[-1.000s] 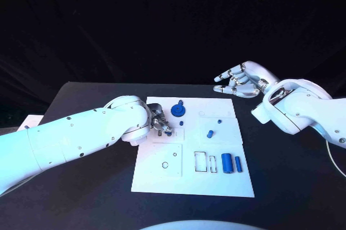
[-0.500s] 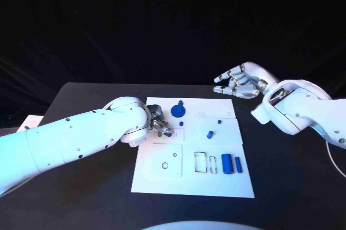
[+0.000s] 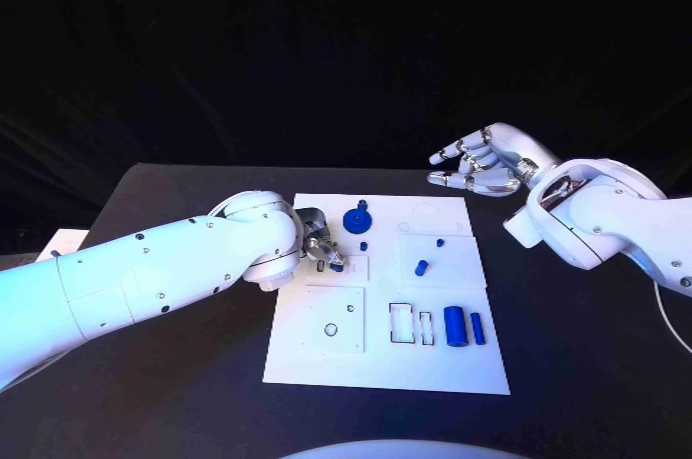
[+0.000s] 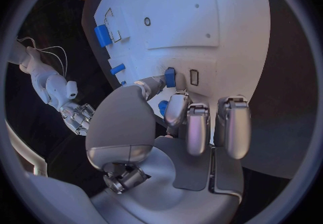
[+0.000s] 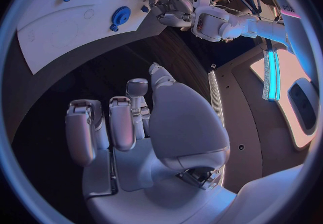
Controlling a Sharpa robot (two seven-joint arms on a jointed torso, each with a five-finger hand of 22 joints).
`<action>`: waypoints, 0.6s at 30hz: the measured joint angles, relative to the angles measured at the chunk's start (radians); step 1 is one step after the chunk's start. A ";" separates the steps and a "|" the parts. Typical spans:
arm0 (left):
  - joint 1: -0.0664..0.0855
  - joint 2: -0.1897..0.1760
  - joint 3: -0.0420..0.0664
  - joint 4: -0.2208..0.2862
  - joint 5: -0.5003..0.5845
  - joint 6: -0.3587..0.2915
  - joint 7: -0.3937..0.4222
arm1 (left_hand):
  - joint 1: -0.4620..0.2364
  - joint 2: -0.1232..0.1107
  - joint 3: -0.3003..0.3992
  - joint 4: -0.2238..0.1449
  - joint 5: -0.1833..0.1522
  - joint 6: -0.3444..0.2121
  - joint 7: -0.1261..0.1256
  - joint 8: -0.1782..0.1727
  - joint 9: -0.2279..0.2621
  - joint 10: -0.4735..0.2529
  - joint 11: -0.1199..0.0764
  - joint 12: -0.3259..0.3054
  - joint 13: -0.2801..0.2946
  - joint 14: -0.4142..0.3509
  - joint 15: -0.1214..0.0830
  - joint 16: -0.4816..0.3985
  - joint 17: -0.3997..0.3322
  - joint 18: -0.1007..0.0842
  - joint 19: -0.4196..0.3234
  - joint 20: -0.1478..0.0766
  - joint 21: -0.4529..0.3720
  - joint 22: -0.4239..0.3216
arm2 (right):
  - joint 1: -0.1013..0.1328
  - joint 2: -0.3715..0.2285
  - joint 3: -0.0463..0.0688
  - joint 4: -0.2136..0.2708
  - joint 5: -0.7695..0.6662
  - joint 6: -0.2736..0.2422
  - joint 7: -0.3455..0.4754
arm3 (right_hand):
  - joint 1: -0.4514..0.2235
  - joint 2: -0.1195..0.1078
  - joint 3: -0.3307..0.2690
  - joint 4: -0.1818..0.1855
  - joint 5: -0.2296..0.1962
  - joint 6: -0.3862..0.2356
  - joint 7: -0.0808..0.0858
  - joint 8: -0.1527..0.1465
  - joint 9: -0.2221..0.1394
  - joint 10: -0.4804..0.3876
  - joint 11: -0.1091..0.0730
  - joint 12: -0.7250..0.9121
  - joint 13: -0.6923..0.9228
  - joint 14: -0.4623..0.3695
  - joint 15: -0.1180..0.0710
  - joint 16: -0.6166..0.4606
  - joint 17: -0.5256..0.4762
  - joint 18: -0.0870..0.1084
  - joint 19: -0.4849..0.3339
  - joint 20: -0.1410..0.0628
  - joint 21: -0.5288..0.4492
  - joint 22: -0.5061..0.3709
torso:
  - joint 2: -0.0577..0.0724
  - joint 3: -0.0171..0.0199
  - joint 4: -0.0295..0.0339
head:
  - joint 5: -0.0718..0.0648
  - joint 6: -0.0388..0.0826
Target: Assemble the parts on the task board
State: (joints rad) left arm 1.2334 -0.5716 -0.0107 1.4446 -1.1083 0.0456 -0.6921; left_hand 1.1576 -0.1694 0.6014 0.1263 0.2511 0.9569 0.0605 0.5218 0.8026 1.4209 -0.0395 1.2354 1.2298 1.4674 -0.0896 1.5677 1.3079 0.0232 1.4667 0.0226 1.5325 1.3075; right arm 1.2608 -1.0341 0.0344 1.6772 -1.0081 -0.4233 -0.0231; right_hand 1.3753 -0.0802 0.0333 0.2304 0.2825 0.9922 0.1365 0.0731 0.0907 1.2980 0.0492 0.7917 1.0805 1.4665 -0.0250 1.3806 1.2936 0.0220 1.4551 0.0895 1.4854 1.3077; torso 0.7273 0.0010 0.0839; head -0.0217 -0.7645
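Board (image 3: 385,364): white plate at the middle of the black table (image 3: 173,399).
Left hand (image 3: 320,247): low over the board's left half, thumb and a finger pinching a small blue block (image 4: 169,77) just beside a small slot (image 4: 194,77); the other fingers (image 4: 231,124) are curled in, side by side.
Right hand (image 3: 480,162): raised beyond the board's far right corner, well apart from it, holding nothing, fingers loosely curled and apart.
Gear (image 3: 356,220): blue, on the board's far part, near the left hand.
Peg (image 3: 420,268): small, blue, near the board's centre.
Cylinder (image 3: 454,326): blue, on the board's near right, a slimmer blue bar (image 3: 477,328) just beside it.
Cutouts (image 3: 402,323): rectangular, between the cylinder and the board's centre.
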 measured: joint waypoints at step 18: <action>0.002 0.018 0.000 -0.033 0.001 0.029 -0.001 | -0.073 0.026 -0.095 0.068 -0.003 0.080 -0.052 -0.007 -0.002 0.012 -0.013 0.027 0.028 -0.003 -0.004 0.000 0.000 0.000 0.000 0.000 0.004 0.000 | 0.000 -0.002 0.000 0.001 0.000 -0.001 0.004 | 0.000 0.000 0.000 0.000 0.000 0.000 0.000 0.000 0.000 0.000 0.000 0.000 -0.001 0.000 0.000 0.000 -0.003 0.000 -0.004 0.004 -0.002 0.000 | 0.001 0.0006 -0.0007 | -0.002 0.002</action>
State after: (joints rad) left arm 1.2358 -0.5531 -0.0107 1.4120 -1.1075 0.0749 -0.6932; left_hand 1.0844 -0.1433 0.5060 0.1941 0.2483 1.0367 0.0090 0.5144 0.8002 1.4332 -0.0521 1.2627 1.2578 1.4640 -0.0933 1.5677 1.3077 0.0232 1.4666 0.0227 1.5364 1.3074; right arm 1.2607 -1.0365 0.0343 1.6787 -1.0078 -0.4244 -0.0190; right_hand 1.3753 -0.0802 0.0333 0.2304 0.2825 0.9922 0.1365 0.0731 0.0905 1.2979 0.0492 0.7917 1.0791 1.4665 -0.0250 1.3807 1.2904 0.0219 1.4515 0.0931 1.4831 1.3075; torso 0.7279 0.0015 0.0832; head -0.0233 -0.7621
